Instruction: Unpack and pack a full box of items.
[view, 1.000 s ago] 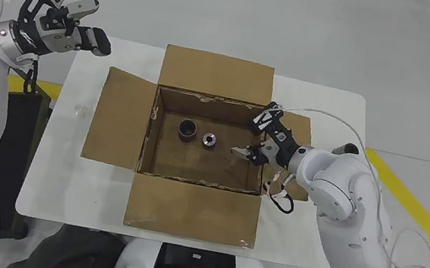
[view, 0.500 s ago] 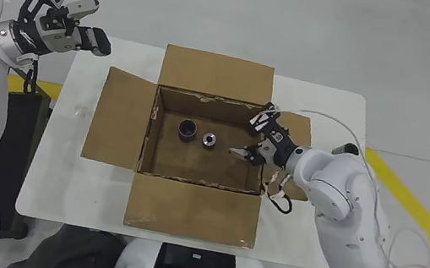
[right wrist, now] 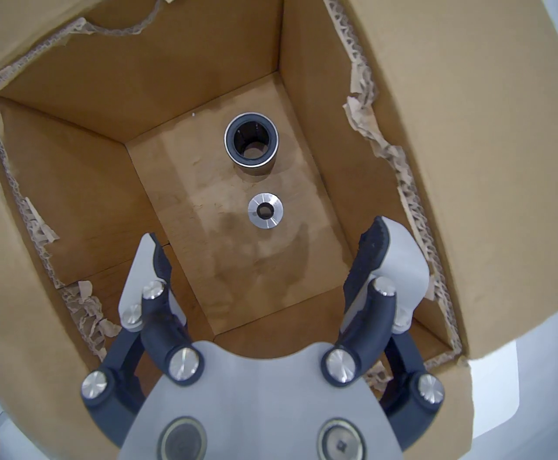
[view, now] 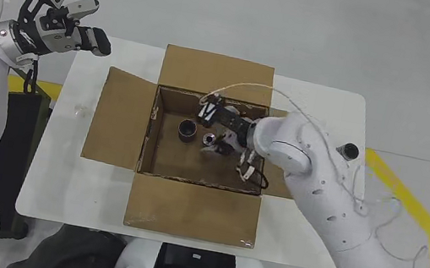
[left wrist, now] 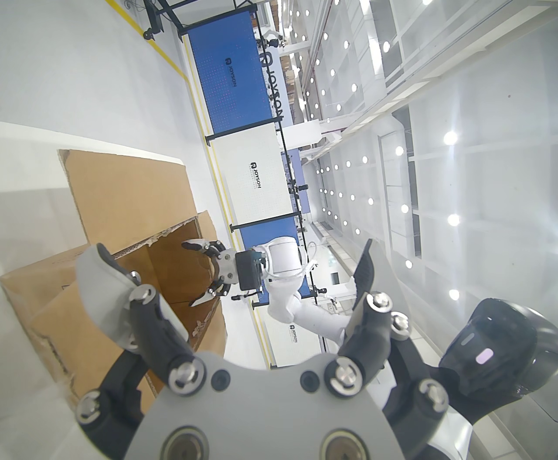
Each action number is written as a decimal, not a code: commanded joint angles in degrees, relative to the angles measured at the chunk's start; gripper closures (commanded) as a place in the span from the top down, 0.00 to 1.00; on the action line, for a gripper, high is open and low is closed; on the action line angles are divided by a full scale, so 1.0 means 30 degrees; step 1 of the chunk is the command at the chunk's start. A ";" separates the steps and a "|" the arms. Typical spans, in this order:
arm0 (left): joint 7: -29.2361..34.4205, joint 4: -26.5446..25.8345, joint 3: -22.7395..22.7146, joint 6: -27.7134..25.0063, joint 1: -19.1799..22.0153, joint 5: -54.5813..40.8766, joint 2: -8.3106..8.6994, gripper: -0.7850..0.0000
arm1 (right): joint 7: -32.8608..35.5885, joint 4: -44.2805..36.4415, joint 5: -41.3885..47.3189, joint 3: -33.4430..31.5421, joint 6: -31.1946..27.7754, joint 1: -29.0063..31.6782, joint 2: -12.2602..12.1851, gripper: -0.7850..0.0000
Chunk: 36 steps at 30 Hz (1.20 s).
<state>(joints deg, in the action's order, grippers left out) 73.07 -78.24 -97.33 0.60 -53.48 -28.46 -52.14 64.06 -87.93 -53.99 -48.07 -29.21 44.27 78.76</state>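
Held the right end effector down inside the open cardboard box at the centre of the top view, fingers spread wide and pinching nothing. Showed two items on the box floor, both in the left half of the box as framed from above: a dark hollow cylinder with a bright metal rim, standing on end, and a small silver flanged ring lying flat just to its right, close by but not touching. In the right wrist view, framed the ring squarely ahead of the gap between the spread fingers, with the cylinder just beyond it, and touched neither. Sat the box in the middle of the white counter, all four flaps folded outward, corrugated edges torn and ragged along the rim. Held the left end effector at the upper left of the top view, over the counter's far corner and well apart from the box, fingers also spread wide and empty. From the left wrist view, caught the right end effector in mid-frame at the box opening.
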 commanded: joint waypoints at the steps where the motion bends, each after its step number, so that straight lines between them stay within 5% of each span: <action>1: 0.0000 0.0000 0.0000 0.0000 0.0000 0.0000 0.0000 1.00 | 0.0062 0.0521 0.0019 0.0507 -0.0145 -0.0289 0.0101 1.00; 25: 0.0000 0.0000 0.0000 0.0000 0.0000 0.0000 0.0000 1.00 | -0.2601 0.5330 -0.1606 0.3591 0.0074 -0.2096 0.1151 1.00; 36: 0.0000 0.0000 0.0000 0.0000 0.0000 0.0000 0.0000 1.00 | -0.3082 0.7481 -0.1106 0.4410 -0.0037 -0.3015 0.1810 0.85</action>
<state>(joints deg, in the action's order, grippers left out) 73.07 -78.24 -97.33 0.60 -53.48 -28.46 -52.14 54.86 -65.93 -57.38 -34.99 -29.30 35.39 84.07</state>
